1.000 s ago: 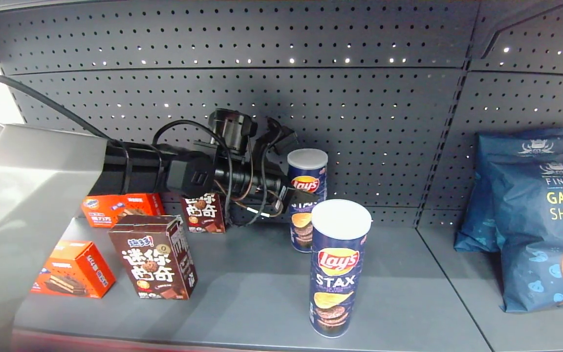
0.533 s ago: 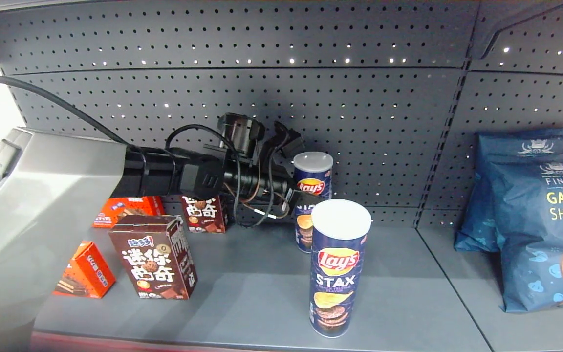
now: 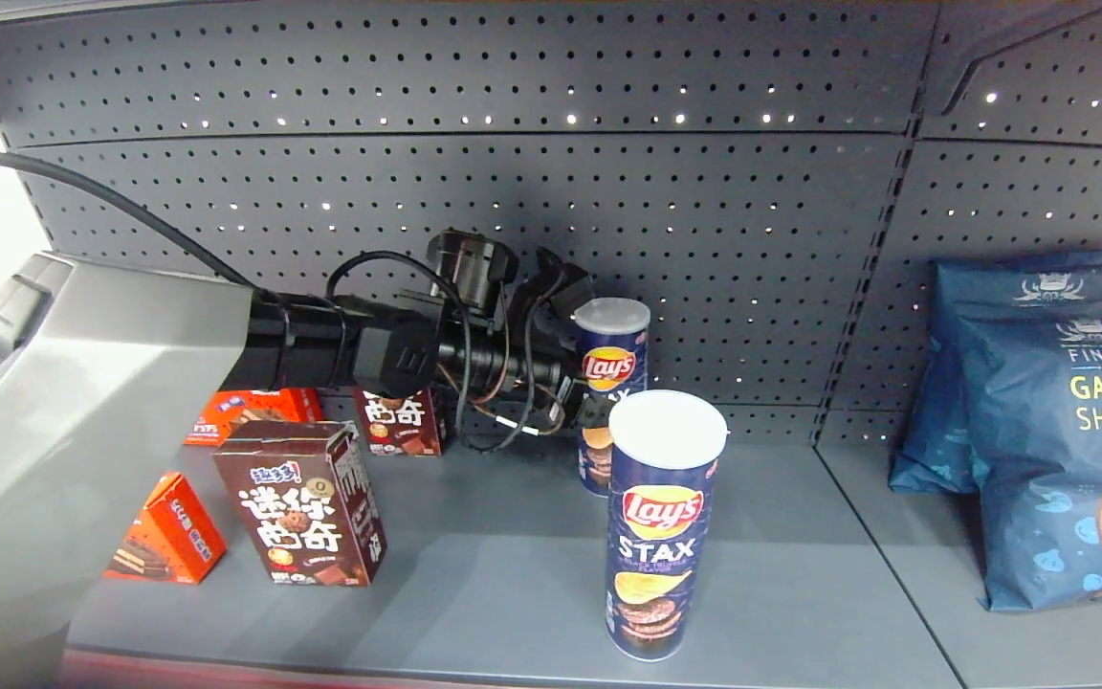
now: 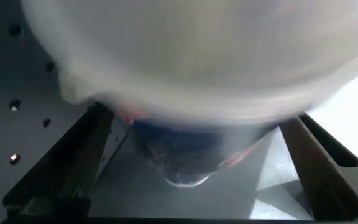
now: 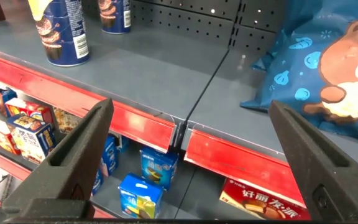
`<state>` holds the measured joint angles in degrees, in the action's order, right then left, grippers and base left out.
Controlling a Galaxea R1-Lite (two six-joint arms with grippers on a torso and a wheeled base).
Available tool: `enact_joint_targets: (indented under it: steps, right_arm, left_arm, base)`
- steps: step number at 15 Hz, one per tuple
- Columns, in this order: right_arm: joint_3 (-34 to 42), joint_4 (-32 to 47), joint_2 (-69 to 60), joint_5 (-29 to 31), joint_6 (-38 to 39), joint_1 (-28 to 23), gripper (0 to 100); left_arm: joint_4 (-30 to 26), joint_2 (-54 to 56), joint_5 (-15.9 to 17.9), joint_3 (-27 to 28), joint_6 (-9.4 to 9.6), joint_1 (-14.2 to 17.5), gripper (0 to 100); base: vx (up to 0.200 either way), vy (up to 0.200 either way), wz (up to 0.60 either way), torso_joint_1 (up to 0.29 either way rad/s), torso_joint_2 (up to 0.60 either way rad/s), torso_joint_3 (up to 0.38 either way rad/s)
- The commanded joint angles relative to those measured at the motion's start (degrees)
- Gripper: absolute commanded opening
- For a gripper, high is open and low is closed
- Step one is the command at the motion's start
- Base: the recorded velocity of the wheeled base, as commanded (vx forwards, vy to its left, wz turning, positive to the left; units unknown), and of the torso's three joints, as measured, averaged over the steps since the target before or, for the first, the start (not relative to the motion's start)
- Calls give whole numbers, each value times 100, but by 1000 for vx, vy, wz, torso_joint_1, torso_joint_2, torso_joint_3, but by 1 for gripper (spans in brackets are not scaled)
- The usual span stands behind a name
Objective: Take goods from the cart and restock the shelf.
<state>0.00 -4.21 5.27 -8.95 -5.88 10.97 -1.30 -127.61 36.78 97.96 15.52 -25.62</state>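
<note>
Two tall blue chip cans with white lids stand on the grey shelf (image 3: 513,565). The front can (image 3: 666,522) is near the shelf edge. Behind it, close to the pegboard, is the rear can (image 3: 611,368). My left gripper (image 3: 597,407) comes in from the left at that can's mid height. In the left wrist view the rear can (image 4: 191,155) sits between the spread fingers (image 4: 95,149) with a gap on each side, so this gripper (image 4: 196,117) is open. My right gripper (image 5: 190,109) is open and holds nothing, out in front of the red shelf edge strip (image 5: 135,118).
Brown cookie boxes (image 3: 300,502) (image 3: 400,421) and orange boxes (image 3: 166,526) (image 3: 245,407) stand left of the cans under my left arm. Blue shrimp chip bags (image 3: 1068,431) fill the right bay. The pegboard wall (image 3: 704,211) is close behind. Goods lie on a lower shelf (image 5: 142,186).
My left gripper has opened fully, and the rear can shifted slightly right with it. Over the last half second it has barely moved.
</note>
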Motion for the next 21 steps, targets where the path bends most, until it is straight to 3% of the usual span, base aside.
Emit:
enact_joint_targets:
  steps: [1, 8, 14, 17, 21]
  right_arm:
    - [0, -1, 18, -2, -1, 1, 100]
    - [0, -1, 18, -63, 8, 1, 100]
    - [0, -1, 18, -63, 25, 1, 100]
    - [0, -1, 18, -134, 131, 1, 100]
    - [0, -1, 18, -134, 139, 1, 100]
  left_arm:
    - [-1, 193, 5, -137, 4, 40, 100]
    - [43, 1318, 14, -1403, 13, 462, 100]
    - [16, 2065, 189, -1825, 13, 743, 100]
    - [16, 2873, 172, -2528, 13, 884, 100]
    - [7, 3954, 128, -3521, -5, 787, 100]
  base:
    - [0, 0, 0, 0, 0, 0]
    - [0, 0, 0, 0, 0, 0]
    - [0, 0, 0, 0, 0, 0]
    - [0, 0, 0, 0, 0, 0]
    - [0, 0, 0, 0, 0, 0]
